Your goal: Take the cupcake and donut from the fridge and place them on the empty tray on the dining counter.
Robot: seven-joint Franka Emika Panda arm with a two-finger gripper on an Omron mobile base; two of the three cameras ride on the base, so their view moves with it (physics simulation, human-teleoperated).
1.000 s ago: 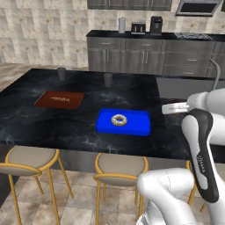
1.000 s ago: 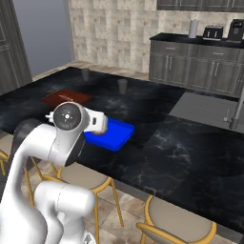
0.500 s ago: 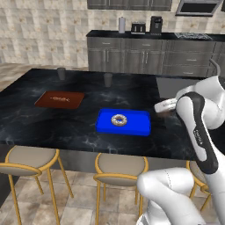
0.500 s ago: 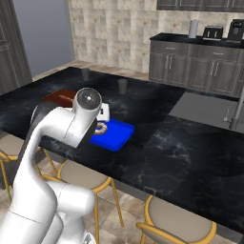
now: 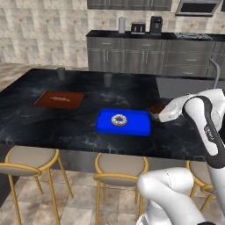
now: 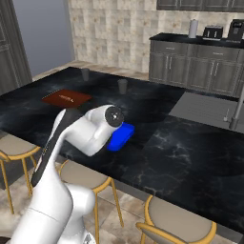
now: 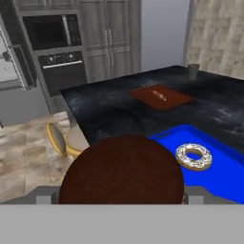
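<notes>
On the dining counter (image 5: pixel 79 132), the reddish-brown board (image 5: pixel 59 99) lies well to the left of the tray (image 5: pixel 132 128), with bare black marble between them. Two small grey cups (image 5: pixel 108 79) stand behind, toward the counter's far edge. The donut (image 5: pixel 118 119) rests flat inside the tray, left of its centre, apart from the rim. Just off the tray's right edge, above the marble, the gripper (image 5: pixel 156 111) holds the cupcake (image 5: pixel 157 108), its jaws spread wide around the brown wrapper. In the hand view the cupcake (image 7: pixel 122 171) sits between the fingers, with the tray (image 7: pixel 224 167) and donut (image 7: pixel 193 157) beyond. Open counter stretches right of the tray.
</notes>
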